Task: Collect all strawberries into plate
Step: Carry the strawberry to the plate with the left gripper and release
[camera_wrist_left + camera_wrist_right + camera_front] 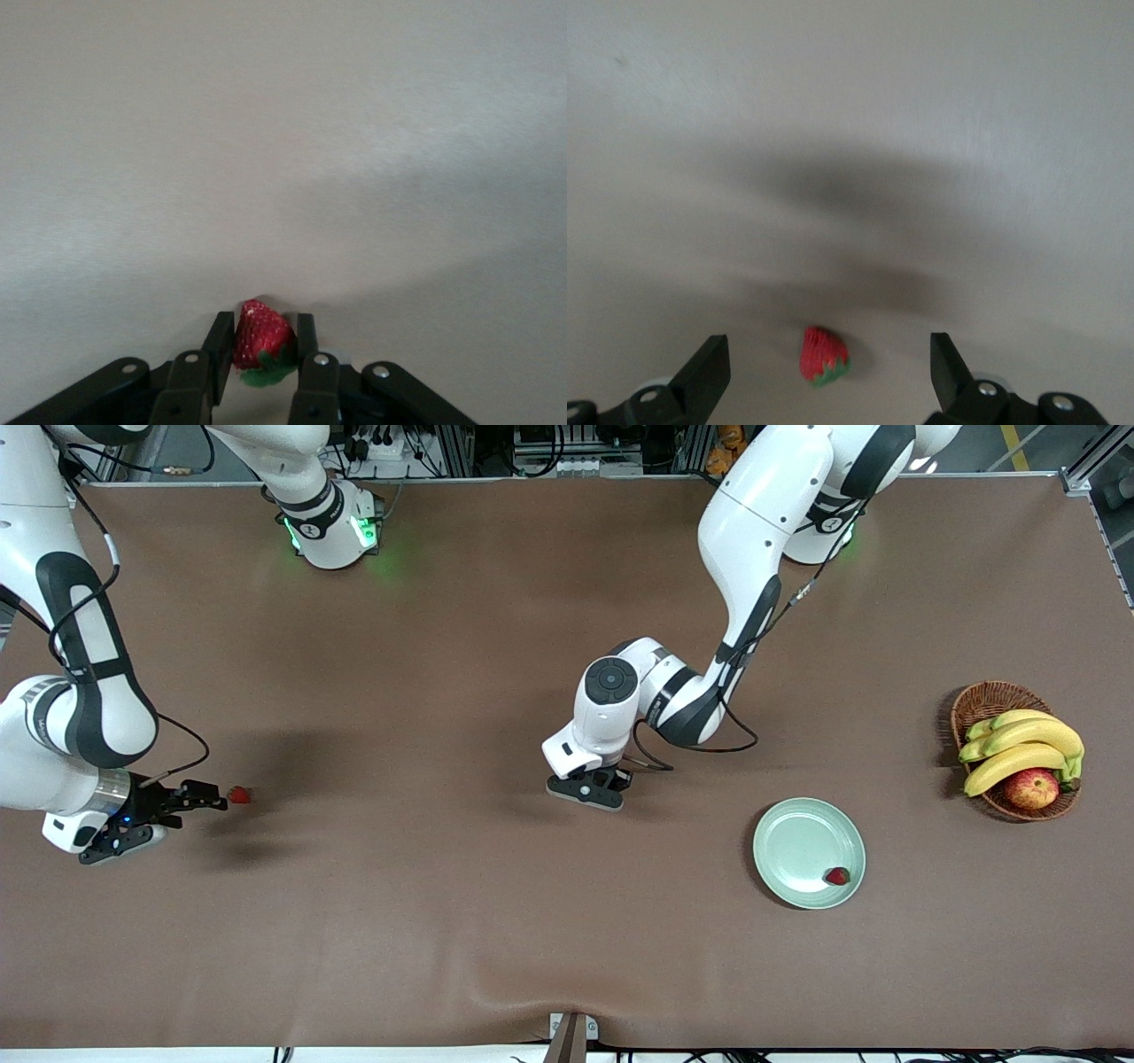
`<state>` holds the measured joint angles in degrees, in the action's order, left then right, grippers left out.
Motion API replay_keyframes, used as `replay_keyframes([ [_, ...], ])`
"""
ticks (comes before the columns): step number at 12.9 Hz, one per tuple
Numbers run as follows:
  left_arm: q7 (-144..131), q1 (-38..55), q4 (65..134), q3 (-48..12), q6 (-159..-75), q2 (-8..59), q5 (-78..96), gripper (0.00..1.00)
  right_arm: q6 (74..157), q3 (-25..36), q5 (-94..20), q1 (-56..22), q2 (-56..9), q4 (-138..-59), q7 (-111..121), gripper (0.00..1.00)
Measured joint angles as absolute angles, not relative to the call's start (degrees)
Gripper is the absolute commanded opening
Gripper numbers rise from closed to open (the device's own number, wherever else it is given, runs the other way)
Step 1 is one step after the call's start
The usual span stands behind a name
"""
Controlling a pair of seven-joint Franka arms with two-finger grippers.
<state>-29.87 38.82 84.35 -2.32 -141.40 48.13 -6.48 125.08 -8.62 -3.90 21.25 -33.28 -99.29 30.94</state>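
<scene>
Strawberry (pixel 261 341) clamped between left gripper (pixel 262 354) jaws; second strawberry (pixel 822 355) below right gripper (pixel 829 365) jaws, spread apart.

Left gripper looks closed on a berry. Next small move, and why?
Probably lift the left gripper straight up: its fingers are shut on a strawberry at table level, and the plate, already holding one strawberry, lies toward the left arm's end. The right gripper is open above another.

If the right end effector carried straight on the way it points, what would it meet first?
Most likely the strawberry lying on the table below the open fingers of the right end effector; depth is unclear, but nothing else shows ahead of it.
</scene>
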Motion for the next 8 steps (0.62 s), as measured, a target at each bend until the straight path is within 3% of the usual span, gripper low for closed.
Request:
replay_keyframes([
  [3, -27.3, 35.2, 83.5, -2.2, -135.5, 45.1, -6.5, 0.05, 122.0, -8.7, 1.7, 18.9, -33.3, -100.0, 24.1, 1.0],
  [8, -17.7, 27.7, 85.5, -2.1, -127.7, 39.1, -6.5, 0.05, 124.8, -8.6, 12.8, 16.7, -34.6, -101.8, 24.0, 1.0],
])
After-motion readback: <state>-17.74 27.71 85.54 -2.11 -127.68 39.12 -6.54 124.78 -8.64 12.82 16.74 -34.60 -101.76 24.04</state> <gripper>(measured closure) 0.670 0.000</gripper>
